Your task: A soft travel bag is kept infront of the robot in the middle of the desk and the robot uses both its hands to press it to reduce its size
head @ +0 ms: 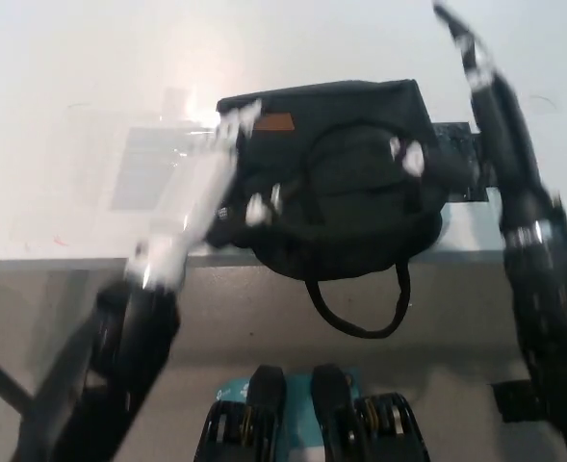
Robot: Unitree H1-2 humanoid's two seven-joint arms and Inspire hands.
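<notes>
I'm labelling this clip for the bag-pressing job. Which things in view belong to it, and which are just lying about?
Part of the job:
- soft black travel bag, overhanging the desk edge
- left hand, at the bag's left side, blurred
- right hand, raised at the bag's right, blurred

Lying about:
- black tape patch beside the bag
- clear tape on the desk

We find no readable text. The black travel bag (336,183) carries a small orange label (276,121) near its upper left corner, but its lettering is too blurred to read.
</notes>
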